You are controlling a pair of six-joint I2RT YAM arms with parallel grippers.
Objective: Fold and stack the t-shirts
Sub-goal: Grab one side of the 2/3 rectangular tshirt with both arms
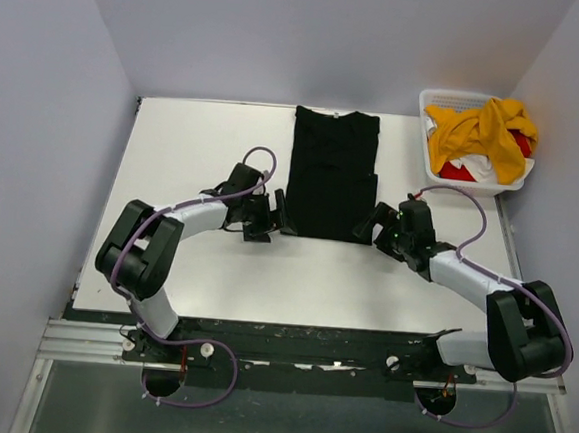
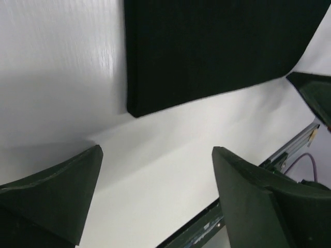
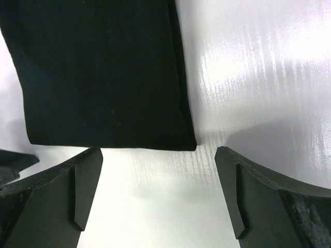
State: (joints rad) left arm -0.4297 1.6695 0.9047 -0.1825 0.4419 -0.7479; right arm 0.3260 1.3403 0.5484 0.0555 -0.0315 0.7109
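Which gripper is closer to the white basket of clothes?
The right. The right gripper is by the near right corner of the black t-shirt, on the side of the basket; the left gripper is by its near left corner.

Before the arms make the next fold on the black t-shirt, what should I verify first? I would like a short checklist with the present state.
1. The left claw is open and empty: ok.
2. The right claw is open and empty: ok.
3. The black t-shirt lies flat as a narrow strip on the table: ok.
4. Each claw is beside a near corner of it: ok.
5. Its hidden layers are aligned: cannot tell.
6. The yellow t-shirt in the basket is folded: not ok.
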